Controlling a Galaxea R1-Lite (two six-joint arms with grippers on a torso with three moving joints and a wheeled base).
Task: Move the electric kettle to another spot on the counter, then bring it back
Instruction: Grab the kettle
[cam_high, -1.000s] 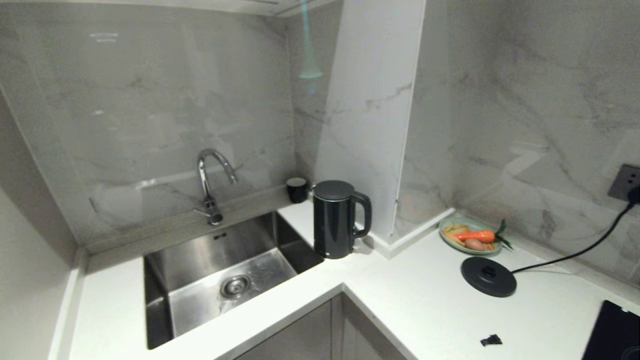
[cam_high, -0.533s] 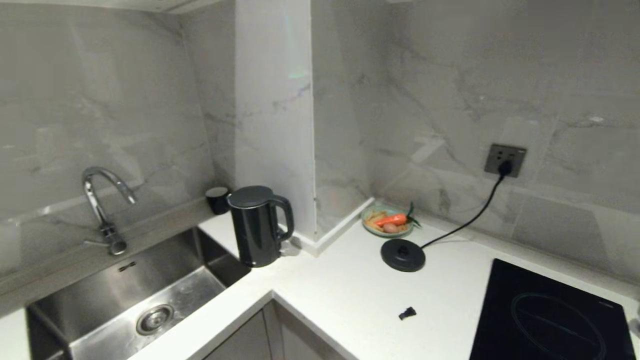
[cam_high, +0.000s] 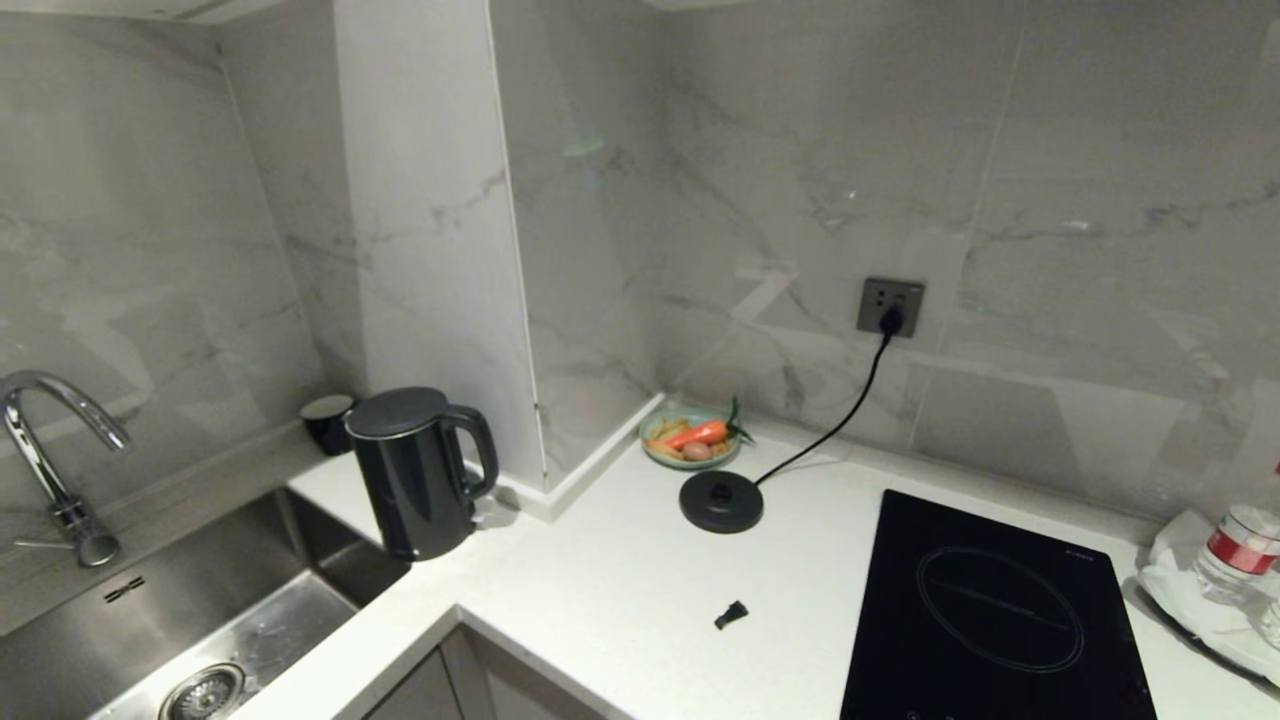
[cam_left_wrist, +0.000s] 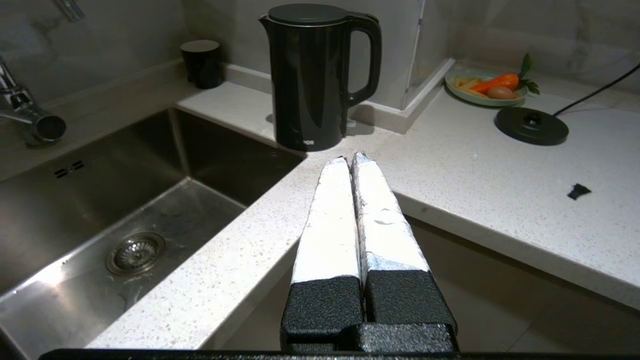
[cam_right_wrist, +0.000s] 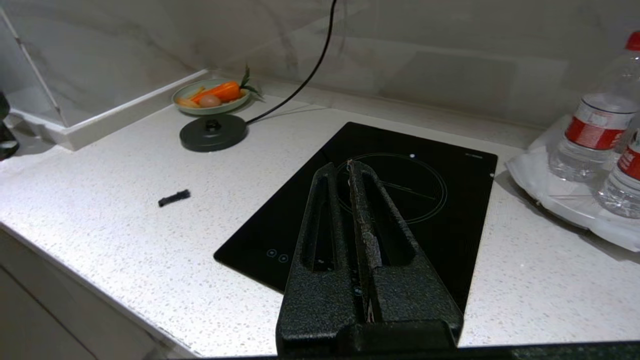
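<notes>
The electric kettle (cam_high: 415, 475) (cam_left_wrist: 315, 75), tall and glossy black, stands upright on the white speckled counter (cam_high: 620, 580) (cam_left_wrist: 450, 175) (cam_right_wrist: 100, 200) by the sink corner, its loop handle toward the wall pillar. Neither arm shows in the head view. In the left wrist view my left gripper (cam_left_wrist: 350, 159) is shut and empty, hanging over the counter's front edge a short way before the kettle. Over the hob in the right wrist view sits my right gripper (cam_right_wrist: 345, 164), shut with nothing in it.
A steel sink (cam_high: 150, 620) and tap (cam_high: 50, 450) lie left. A small black cup (cam_high: 325, 420) stands behind the kettle. The corded base disc (cam_high: 720, 500), a dish of vegetables (cam_high: 690, 437), a black hob (cam_high: 985, 610), a small black scrap (cam_high: 731, 615) and water bottles (cam_right_wrist: 595, 135) sit to the right.
The whole head view has swung to the right: sink and kettle slid left, and the water bottles came into view. Nothing on the counter moved.
</notes>
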